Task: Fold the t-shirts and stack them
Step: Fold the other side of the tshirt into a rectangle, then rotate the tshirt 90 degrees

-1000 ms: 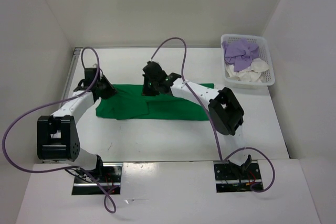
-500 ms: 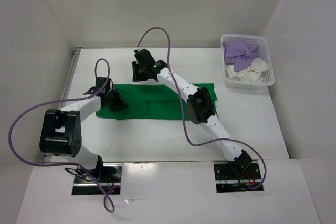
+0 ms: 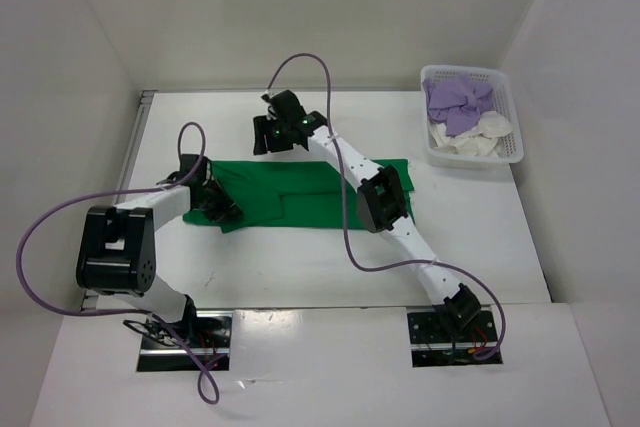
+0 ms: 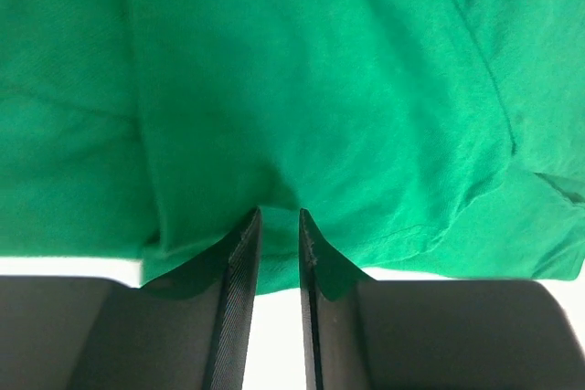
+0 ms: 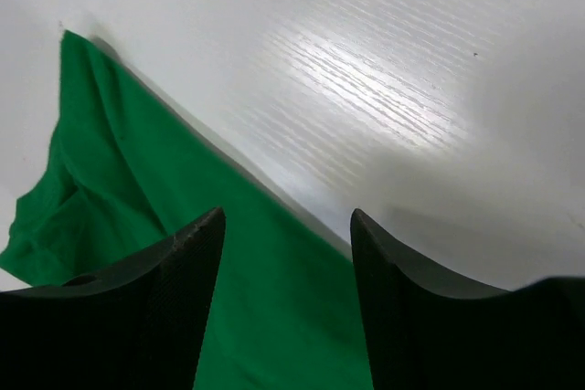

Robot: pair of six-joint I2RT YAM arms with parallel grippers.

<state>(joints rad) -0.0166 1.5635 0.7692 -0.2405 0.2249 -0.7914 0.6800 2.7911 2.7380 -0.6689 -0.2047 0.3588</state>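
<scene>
Altogether: one green shirt (image 3: 300,202), one lavender (image 3: 455,102), one cream (image 3: 485,129).

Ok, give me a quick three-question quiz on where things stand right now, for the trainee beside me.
1. True or false: the basket holds every shirt in view.
2. Which shirts lie in the basket? A) the lavender t-shirt and the cream-white t-shirt; B) green and cream-white; C) lavender only.
3. Which gripper has its jaws wide apart with nothing between them?

Key:
1. False. The green t-shirt lies partly folded on the table.
2. A.
3. The right gripper.
</scene>
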